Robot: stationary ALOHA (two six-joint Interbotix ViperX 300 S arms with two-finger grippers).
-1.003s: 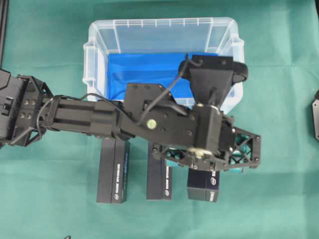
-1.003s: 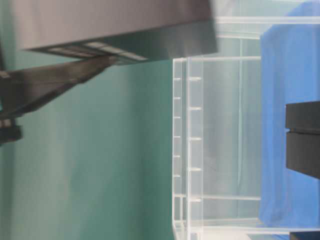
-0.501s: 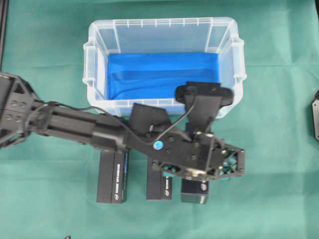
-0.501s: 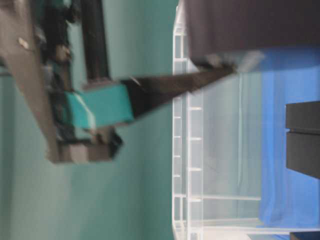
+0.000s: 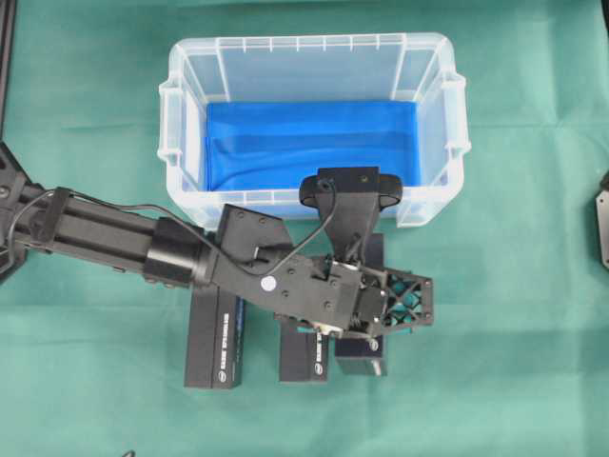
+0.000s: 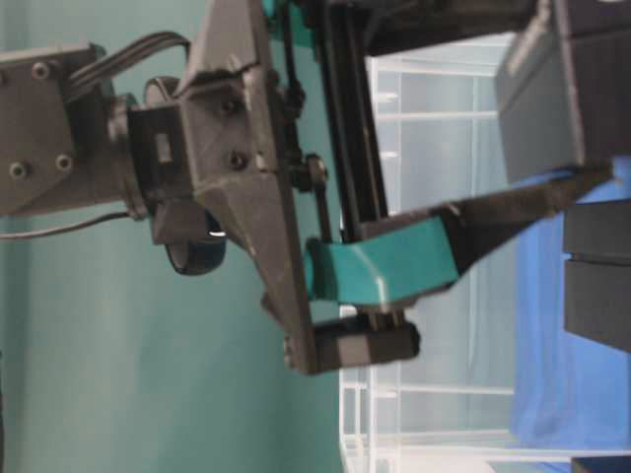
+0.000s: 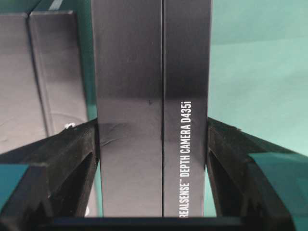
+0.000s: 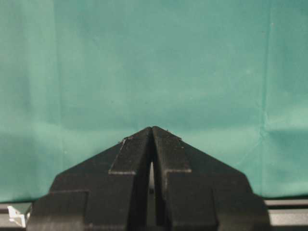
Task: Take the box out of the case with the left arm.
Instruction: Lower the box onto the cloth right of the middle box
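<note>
Your left arm reaches in from the left edge across the green cloth, its long black link slanting toward the near right, with the left gripper low over the cloth just near of the case. In the left wrist view you can see its fingers pressed against both long sides of the box, a black carton lettered as a depth camera, so the jaws are clamped on it at a middling spread. The box lies outside the case, on the near side of its front wall, at the right end of a row. Count three black boxes in that row: the held one, a middle box just beside it, and a left box a little apart. There is one case, and only its blue sheet shows inside. The wrist camera overhangs the case's near rim. Your right gripper hangs over bare cloth with its fingertips together, holding nothing.
</note>
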